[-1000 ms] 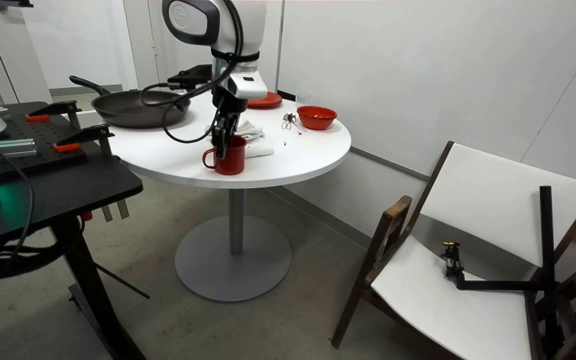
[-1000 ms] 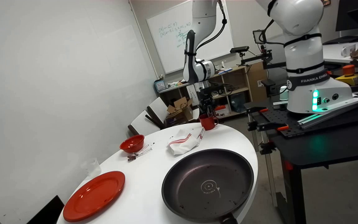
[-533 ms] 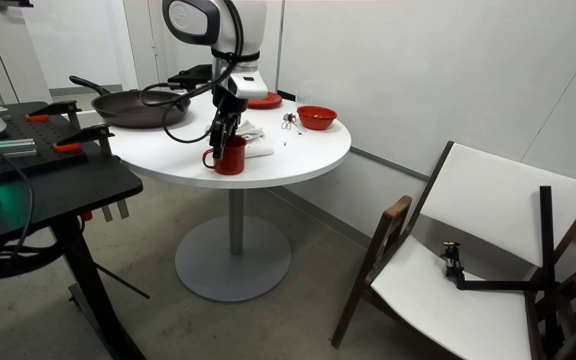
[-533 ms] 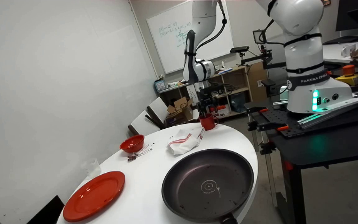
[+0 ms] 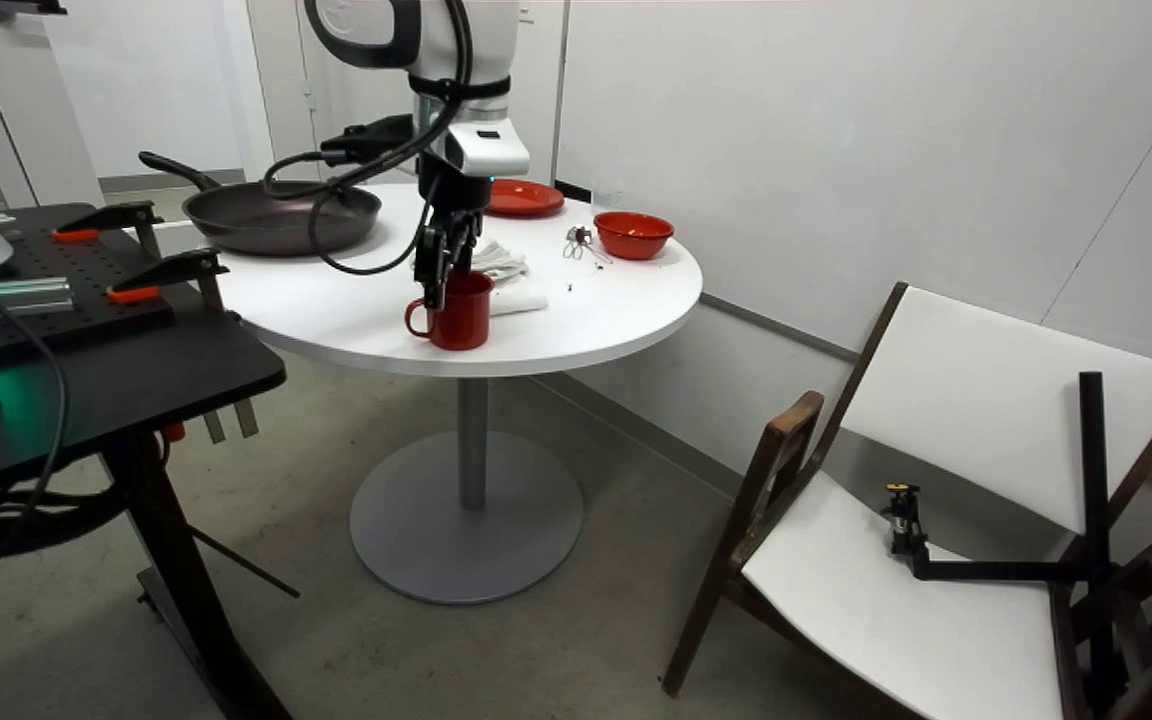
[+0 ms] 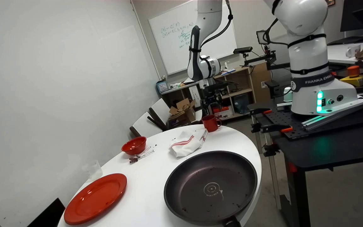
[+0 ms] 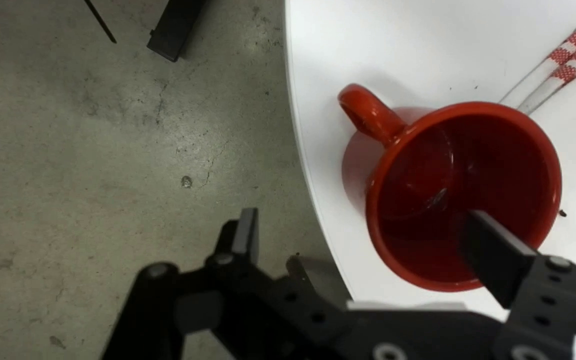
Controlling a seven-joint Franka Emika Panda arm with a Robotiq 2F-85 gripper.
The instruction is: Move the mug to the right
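The red mug stands upright near the rim of the round white table. Its handle points toward the table's edge in the wrist view. My gripper is open above the mug, its fingers spread wide apart. One finger overlaps the mug's mouth, and I cannot tell whether its tip is below the rim. The other finger is outside the mug, over the floor in that view. In an exterior view the gripper is just over the mug. Nothing is held.
A folded white cloth lies close to the mug. Farther off are a large black pan, a red bowl, a whisk, a clear cup and a flat red plate. The black robot table is alongside.
The fingers have spread apart and let go of the mug. Since half a second ago the gripper has risen a little. The mug has stayed in place.
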